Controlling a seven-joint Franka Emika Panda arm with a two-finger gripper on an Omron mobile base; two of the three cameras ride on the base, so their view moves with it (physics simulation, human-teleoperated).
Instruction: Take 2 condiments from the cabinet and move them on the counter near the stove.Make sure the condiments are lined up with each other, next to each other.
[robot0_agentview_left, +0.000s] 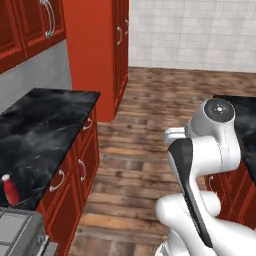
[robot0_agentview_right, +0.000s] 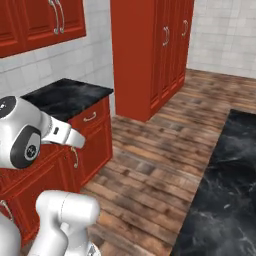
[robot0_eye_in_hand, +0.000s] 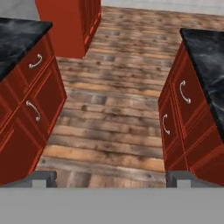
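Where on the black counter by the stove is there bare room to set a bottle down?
Most of the counter is bare, from the wall cabinets back to its far end. It is tighter beside the stove, where the red bottle stands.

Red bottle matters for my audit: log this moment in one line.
red bottle: on counter by stove | tool: open, empty, over floor

Desk (robot0_agentview_left: 45, 120): glossy black veined marble. Floor (robot0_agentview_left: 145, 130): matt brown wood planks. Base cabinets (robot0_eye_in_hand: 30, 109): smooth red panels, curved metal handles (robot0_eye_in_hand: 34, 110).
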